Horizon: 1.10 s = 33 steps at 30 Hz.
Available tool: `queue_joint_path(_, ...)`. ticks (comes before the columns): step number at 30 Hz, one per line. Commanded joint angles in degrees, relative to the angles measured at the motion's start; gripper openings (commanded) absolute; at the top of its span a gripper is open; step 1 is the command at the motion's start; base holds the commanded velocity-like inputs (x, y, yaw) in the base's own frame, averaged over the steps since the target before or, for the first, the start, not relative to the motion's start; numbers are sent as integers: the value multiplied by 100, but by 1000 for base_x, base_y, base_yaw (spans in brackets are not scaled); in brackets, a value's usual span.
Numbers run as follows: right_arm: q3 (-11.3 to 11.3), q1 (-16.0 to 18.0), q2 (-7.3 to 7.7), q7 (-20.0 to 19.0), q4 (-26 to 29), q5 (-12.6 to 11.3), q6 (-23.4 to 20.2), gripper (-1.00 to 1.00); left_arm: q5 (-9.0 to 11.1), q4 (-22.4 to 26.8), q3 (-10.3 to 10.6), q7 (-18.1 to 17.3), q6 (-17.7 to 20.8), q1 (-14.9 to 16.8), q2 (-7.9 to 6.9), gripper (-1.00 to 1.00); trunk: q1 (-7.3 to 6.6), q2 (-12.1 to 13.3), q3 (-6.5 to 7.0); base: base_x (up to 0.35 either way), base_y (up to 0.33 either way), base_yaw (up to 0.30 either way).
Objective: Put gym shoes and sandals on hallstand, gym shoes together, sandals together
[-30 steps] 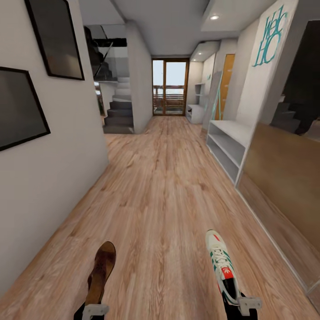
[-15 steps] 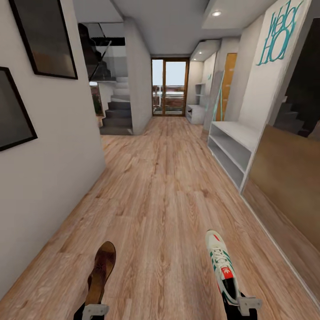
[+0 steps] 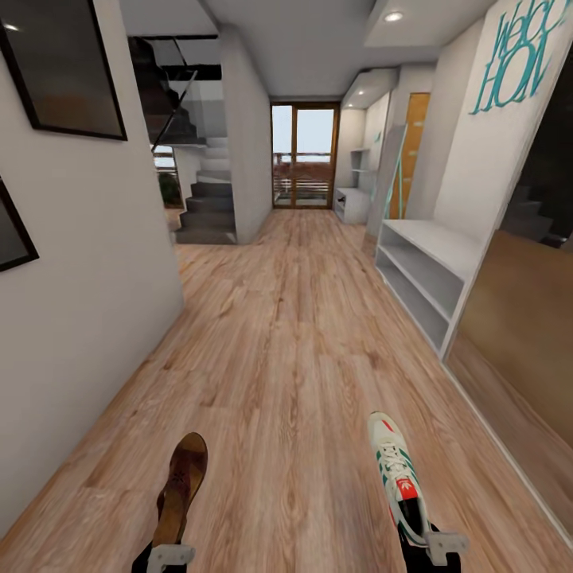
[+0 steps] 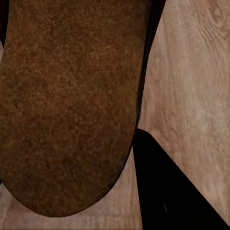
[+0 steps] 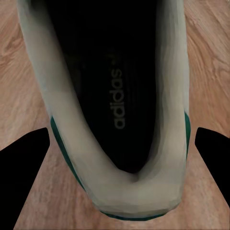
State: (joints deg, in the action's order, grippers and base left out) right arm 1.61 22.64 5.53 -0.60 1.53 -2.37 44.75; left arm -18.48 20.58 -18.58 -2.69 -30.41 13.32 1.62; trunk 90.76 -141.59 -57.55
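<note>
Dark framed pictures [image 3: 60, 68] hang on the pale wall at upper left. A grey staircase [image 3: 203, 203] rises beyond. Glazed wooden doors [image 3: 305, 155] close the far end, centre frame. Teal lettering [image 3: 517, 60] marks the upper-right wall, under a ceiling spotlight [image 3: 393, 16].

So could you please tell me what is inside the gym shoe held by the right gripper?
The gym shoe opening shows a dark insole printed "adidas". Deeper toward the toe it is too dark to see anything.

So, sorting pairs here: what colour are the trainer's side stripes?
Green, on the white trainer in the right gripper; clearest in the head view.
</note>
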Motion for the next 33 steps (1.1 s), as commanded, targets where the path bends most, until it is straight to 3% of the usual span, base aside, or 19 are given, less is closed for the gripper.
queue_joint_path(1,15,3,1,-8,-3,-27,16,-100,-56,4,-49,-18,-17,4,5,-100,2,-2,-5,340,0,0)
queue_joint_path(33,15,3,1,-8,-3,-27,16,-100,-51,-2,-49,-19,-17,4,-3,-100,2,-2,-5,340,0,0)
